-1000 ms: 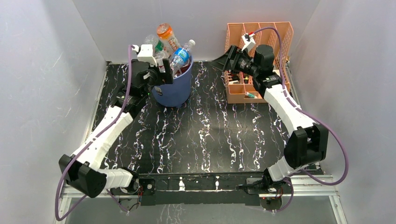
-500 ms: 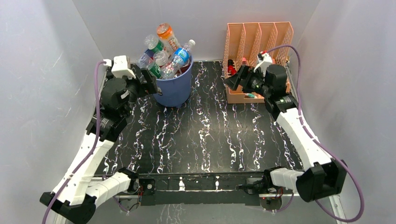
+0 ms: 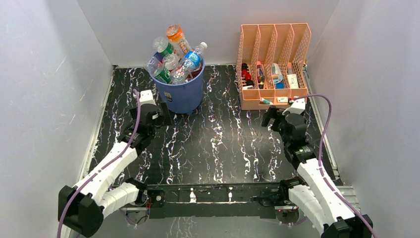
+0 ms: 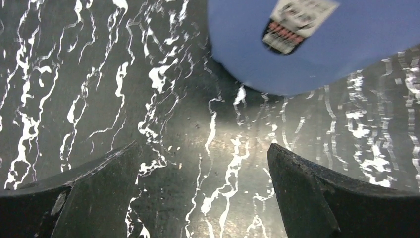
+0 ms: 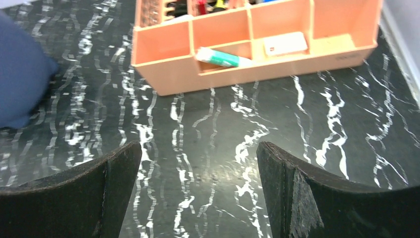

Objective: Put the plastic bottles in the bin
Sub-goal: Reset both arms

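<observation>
Left claw (image 4: 203, 148) gapes; bin (image 4: 366, 44) cut off above.

The black desk (image 3: 223, 144) with white marble veining looked smooth and glossy, throwing back the light. The round blue plastic bin (image 3: 184, 96) had a smooth, soft sheen, and a white paper label (image 4: 297, 17) sat on its wall. The clear and orange plastic bottles (image 3: 178, 42) shone. The peach plastic file organizer (image 5: 257, 74) looked matt. The black fingers (image 4: 99, 198) of the left gripper (image 4: 203, 148) looked matt and grainy.
</observation>
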You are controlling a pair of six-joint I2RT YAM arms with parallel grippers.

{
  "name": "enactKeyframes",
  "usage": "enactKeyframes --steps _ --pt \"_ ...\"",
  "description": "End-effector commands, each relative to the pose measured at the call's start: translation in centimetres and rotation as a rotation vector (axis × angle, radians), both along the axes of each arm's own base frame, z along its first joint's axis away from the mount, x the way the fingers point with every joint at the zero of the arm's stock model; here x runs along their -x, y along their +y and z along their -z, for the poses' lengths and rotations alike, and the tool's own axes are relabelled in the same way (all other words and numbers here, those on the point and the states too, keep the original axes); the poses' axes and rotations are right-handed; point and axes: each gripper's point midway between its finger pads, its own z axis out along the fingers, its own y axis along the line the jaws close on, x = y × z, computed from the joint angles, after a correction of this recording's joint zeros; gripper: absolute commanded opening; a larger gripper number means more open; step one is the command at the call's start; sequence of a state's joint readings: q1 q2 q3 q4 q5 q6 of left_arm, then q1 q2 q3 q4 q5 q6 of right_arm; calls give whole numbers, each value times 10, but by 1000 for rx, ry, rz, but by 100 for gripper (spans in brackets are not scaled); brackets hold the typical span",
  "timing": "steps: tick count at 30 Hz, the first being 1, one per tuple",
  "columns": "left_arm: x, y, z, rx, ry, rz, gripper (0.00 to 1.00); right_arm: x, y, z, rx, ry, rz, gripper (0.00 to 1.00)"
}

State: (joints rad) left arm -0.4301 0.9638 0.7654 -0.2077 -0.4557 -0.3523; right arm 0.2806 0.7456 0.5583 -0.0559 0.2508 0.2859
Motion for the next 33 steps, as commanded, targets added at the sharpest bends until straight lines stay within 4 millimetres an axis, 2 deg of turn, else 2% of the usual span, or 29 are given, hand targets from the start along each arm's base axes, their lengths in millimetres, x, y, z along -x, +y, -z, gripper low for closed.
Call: enactKeyframes --steps 1,4,9,13,20,23,28,30,33 --pt "-22 19 13 -3 -72 -104 98 -11 -33 -14 66 -149 157 98" --pt "-31 35 38 2 -56 -139 98 -16 -51 6 87 -116 242 98" --pt "-37 80 83 24 3 -221 98 -22 -80 31 48 -128 363 98" --pt "-44 93 95 -12 -33 -232 98 -22 -96 57 73 -143 416 98" --pt "-52 98 136 -77 -53 -183 98 -31 -102 86 116 -156 429 98" --pt "-57 98 147 -102 -61 -147 98 -39 -102 99 127 -142 431 98" --pt "-71 105 149 -173 -57 -142 98 -47 -104 109 166 -143 426 98" --pt "-74 106 149 -172 -87 -146 98 -49 -96 111 178 -158 370 98" --pt "-81 103 161 -181 -28 -120 98 -59 -77 116 217 -152 244 98"
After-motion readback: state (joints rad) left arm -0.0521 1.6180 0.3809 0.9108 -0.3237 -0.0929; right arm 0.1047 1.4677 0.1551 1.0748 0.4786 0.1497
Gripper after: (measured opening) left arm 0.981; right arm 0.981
